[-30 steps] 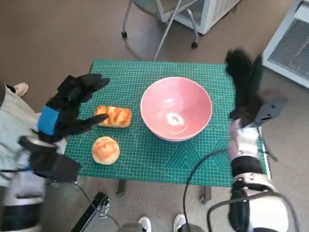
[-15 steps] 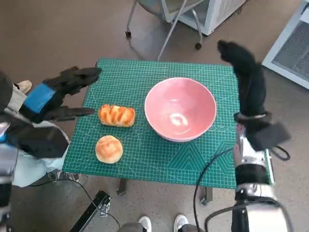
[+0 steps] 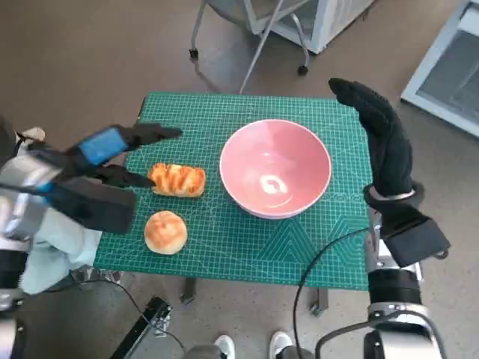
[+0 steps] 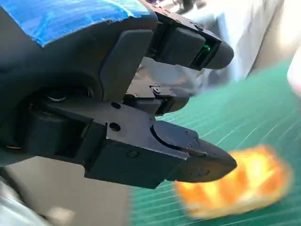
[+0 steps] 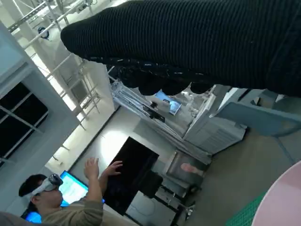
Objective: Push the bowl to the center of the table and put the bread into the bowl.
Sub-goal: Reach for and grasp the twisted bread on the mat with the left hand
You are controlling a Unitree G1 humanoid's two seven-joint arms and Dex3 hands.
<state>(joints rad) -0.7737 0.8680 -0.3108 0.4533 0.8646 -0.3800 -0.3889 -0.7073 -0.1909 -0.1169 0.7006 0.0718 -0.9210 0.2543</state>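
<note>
Green mat, bread (blurred)

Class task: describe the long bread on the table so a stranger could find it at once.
Start at the green mat on the table, then the pink bowl. Beside the bowl lies the long bread, ridged with browned stripes; the round bun next to it is smooth and plain.

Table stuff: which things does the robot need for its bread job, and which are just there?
Needed:
pink bowl
long bread
round bun
left hand
right hand

Just there:
green mat
chair legs
white cabinet
person with a headset
</note>
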